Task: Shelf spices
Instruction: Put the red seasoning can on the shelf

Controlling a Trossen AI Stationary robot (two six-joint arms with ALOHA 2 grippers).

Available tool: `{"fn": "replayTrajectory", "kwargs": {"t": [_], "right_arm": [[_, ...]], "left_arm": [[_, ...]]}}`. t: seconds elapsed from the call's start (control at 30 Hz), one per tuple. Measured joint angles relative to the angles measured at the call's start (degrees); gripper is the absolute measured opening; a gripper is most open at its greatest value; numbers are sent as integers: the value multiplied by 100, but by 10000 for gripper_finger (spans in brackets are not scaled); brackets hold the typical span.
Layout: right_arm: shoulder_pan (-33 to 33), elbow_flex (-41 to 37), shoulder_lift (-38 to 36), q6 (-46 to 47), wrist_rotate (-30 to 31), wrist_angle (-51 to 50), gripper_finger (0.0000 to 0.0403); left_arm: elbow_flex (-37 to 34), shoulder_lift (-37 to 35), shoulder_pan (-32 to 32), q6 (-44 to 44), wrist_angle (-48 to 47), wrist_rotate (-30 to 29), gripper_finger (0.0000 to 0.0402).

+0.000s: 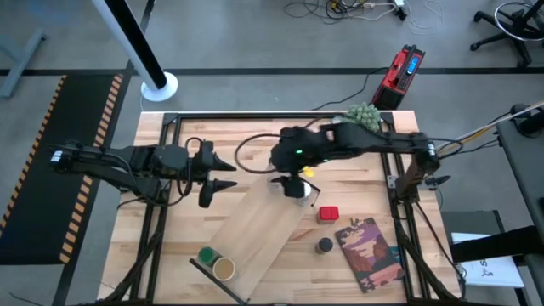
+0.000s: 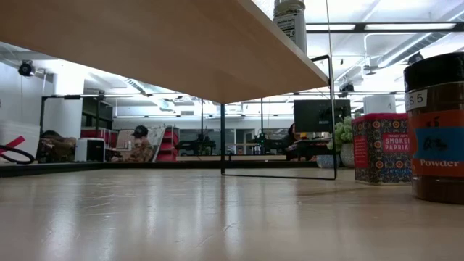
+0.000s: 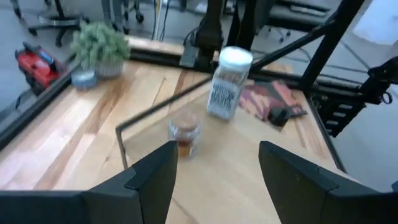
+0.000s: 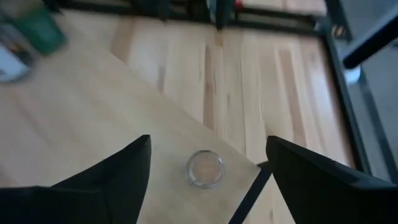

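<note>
The shelf is a pale board standing slantwise above the table on thin black wire legs. The green-topped jar and the tan-topped jar stand on its near left end. The clear glass jar and the white-topped jar stand on its far end. The red squarish tin and the black-topped jar stand on the table to the shelf's right. My right gripper hangs open above the glass jar, which shows between its fingers, apart from them. My left gripper is open, left of the shelf's far end, pointing right.
A reddish-brown book lies flat near the table's right near corner. A fuzzy green potted plant stands at the far right corner. Black frame rails run along the table's edges. Bare tabletop lies between the arms and the far edge.
</note>
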Motion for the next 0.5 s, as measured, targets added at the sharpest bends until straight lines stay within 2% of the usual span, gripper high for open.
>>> {"fn": "replayTrajectory", "kwargs": {"t": [0.13, 0.37, 0.5], "right_arm": [[288, -176, -587, 71, 73, 81, 290], [979, -1311, -1364, 482, 1257, 201, 274], [1236, -2062, -1767, 825, 1515, 424, 270]], "left_arm": [[0, 0, -75, 226, 460, -36, 215], [0, 27, -524, 692, 1358, -52, 215], [0, 141, -900, 849, 1689, -90, 215]]}}
